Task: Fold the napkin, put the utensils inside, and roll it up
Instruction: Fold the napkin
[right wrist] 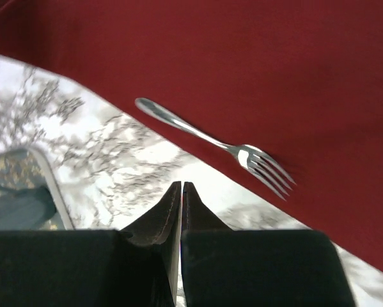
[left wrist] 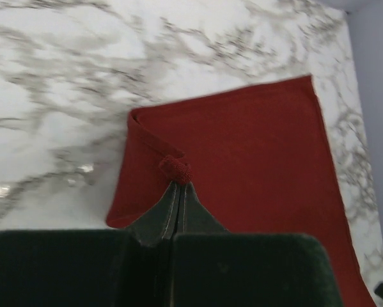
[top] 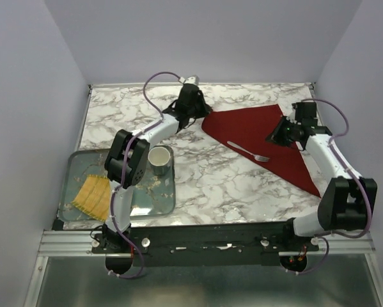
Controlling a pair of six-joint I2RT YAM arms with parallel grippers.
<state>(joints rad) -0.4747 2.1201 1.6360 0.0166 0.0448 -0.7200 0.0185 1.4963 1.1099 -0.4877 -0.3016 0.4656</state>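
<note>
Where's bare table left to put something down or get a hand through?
Biggest: marble between tray and napkin, ahead of the arm bases. Smaller: far left corner behind the tray. Crowded: tray holds cup and mat; on the napkin, the left gripper pinches a corner, the fork lies along its edge, the right gripper hovers shut.
</note>
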